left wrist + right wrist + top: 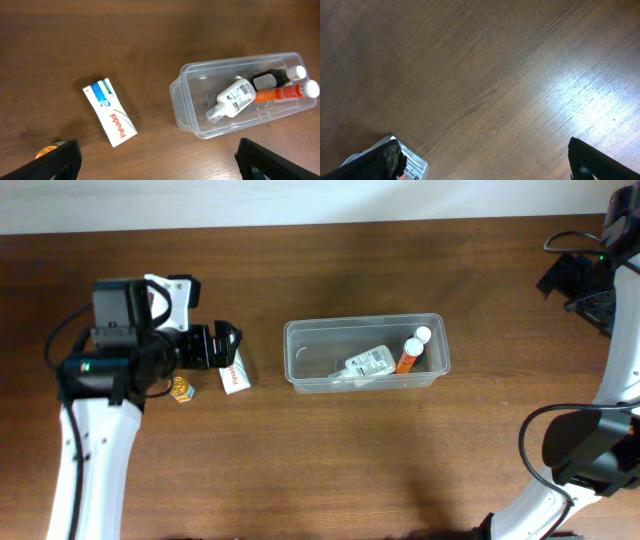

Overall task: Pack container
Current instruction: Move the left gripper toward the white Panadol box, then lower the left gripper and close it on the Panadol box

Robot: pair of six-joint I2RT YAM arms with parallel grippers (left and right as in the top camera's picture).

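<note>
The container [294, 332] is a clear plastic tub in the middle of the table. Inside it lie a white bottle [368, 363] and an orange bottle with a white cap [410, 352]. The left wrist view shows the container [178, 92] holding the white bottle [232, 98], the orange bottle [280, 93] and a dark bottle [272, 79]. A white medicine box [233, 376] [110, 112] lies left of the tub. My left gripper [222, 347] [160, 167] hovers open near the box, holding nothing. My right gripper [566, 280] [485, 165] is open at the far right over bare wood.
A small orange item [181, 389] [47, 148] lies left of the box, beside my left finger. A grey labelled object [410, 167] shows at the lower left of the right wrist view. A white block [172, 297] is part of the left arm.
</note>
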